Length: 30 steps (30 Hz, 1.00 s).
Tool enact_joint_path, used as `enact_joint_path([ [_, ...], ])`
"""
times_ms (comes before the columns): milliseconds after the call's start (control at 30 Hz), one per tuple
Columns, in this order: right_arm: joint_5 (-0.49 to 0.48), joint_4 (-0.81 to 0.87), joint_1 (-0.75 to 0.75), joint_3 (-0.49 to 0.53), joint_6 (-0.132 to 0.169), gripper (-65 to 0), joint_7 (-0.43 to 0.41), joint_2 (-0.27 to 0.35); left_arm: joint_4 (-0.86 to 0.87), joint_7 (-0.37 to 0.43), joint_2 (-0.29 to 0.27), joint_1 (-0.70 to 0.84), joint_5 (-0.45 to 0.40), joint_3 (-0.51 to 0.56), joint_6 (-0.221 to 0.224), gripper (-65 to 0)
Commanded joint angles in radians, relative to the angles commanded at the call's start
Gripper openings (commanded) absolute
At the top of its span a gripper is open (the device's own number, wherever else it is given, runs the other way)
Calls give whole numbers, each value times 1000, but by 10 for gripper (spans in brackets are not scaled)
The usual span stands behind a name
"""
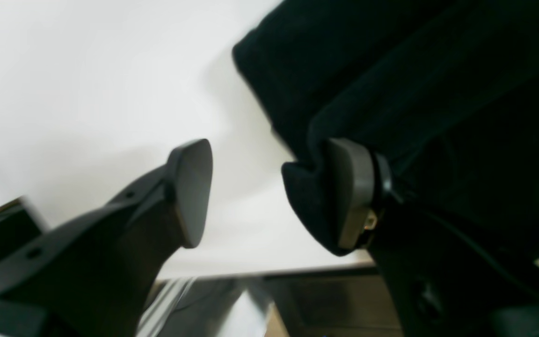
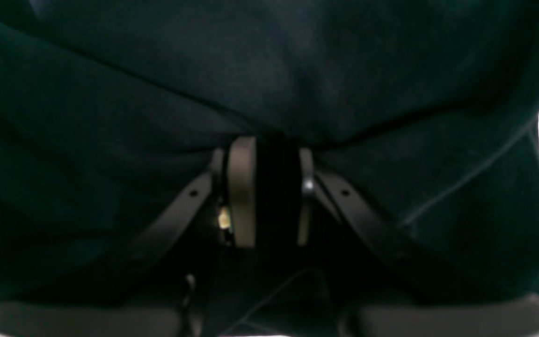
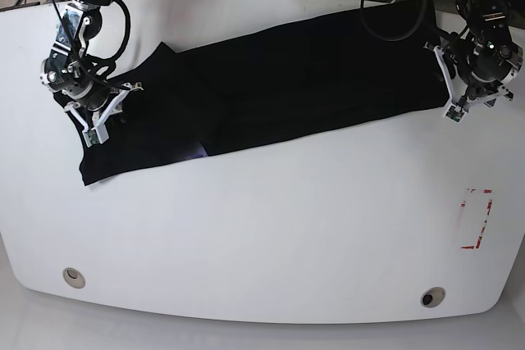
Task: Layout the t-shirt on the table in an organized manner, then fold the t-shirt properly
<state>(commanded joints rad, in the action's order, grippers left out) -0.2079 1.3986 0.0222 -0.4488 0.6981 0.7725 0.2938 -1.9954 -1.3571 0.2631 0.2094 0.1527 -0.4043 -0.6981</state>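
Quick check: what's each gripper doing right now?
Left gripper: open, one finger touching the t-shirt edge, nothing clamped.
Right gripper: shut on the t-shirt.

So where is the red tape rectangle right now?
In the base view, the red tape rectangle sits on the glossy white table near its right edge, below the left tool and clear of the plain black t-shirt.

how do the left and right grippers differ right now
The left gripper is open, with t-shirt fabric draped over only one finger; the right gripper is shut on a fold. White table shows beside the left; cloth nearly fills the right's view. Each sits at one end of the shirt.
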Motion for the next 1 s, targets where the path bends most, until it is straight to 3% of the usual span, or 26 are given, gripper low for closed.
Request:
enact_joint_path([
  [567, 0, 48, 2, 0, 0, -534, 23, -20, -5, 2, 0, 38, 2, 0, 0, -307],
  [767, 9, 49, 2, 0, 0, -534, 23, -40, -3, 52, 0, 25, 2, 9, 0, -460],
  [867, 9, 46, 2, 0, 0, -534, 23, -40, -2, 52, 0, 21, 26, 49, 0, -408],
  [1000, 9, 48, 2, 0, 0, -534, 23, -44, -2, 38, 0, 21, 133, 75, 0, -279],
])
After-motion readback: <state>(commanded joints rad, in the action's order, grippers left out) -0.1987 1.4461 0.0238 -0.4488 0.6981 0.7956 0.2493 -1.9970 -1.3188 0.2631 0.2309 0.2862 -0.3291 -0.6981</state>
